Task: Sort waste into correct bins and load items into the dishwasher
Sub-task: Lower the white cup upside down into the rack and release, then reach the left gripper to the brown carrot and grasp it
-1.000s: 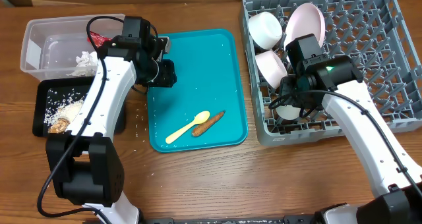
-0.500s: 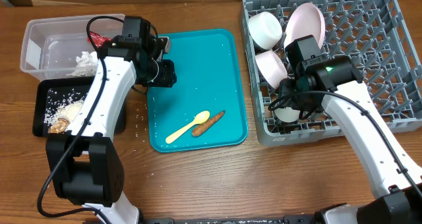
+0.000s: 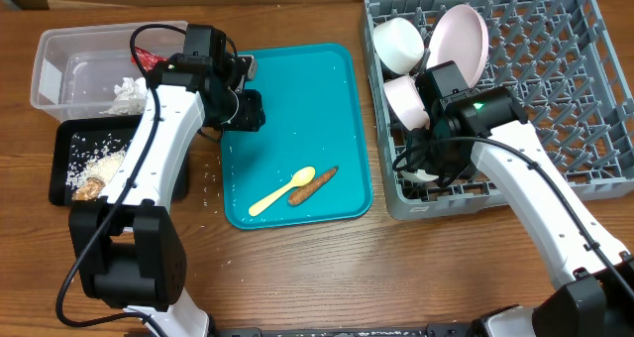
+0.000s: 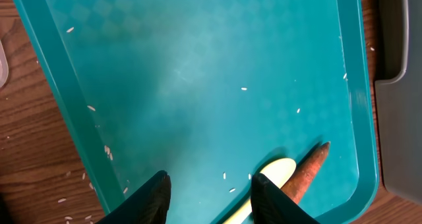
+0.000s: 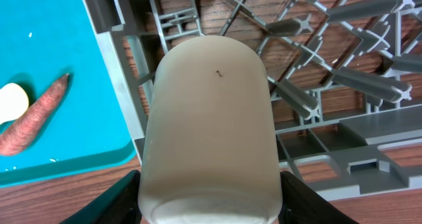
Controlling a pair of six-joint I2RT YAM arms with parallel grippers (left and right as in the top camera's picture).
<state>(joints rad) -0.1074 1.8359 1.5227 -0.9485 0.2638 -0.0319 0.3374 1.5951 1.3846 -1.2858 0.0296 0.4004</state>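
Observation:
My right gripper point(image 5: 210, 207) is shut on the small white cup point(image 5: 208, 118), held over the front left corner of the grey dish rack point(image 3: 555, 99); in the overhead view the arm hides most of the cup point(image 3: 424, 175). The plate point(image 3: 458, 35) and two white bowls point(image 3: 398, 42) point(image 3: 406, 97) stand in the rack. My left gripper point(image 4: 211, 191) is open and empty above the teal tray point(image 4: 198, 72). The pale yellow spoon point(image 3: 280, 191) and carrot stick point(image 3: 314, 184) lie side by side on that tray.
The clear tub point(image 3: 59, 69) at the back left holds the red wrapper point(image 3: 149, 57) and crumpled white paper point(image 3: 127, 91). The black tray point(image 3: 61, 149) in front of it holds rice point(image 3: 99, 164) and brown lumps point(image 3: 89, 188). Rice grains dot the wood.
My right gripper has shifted a little left and forward with the cup, toward the rack's front left corner. The left arm has not moved.

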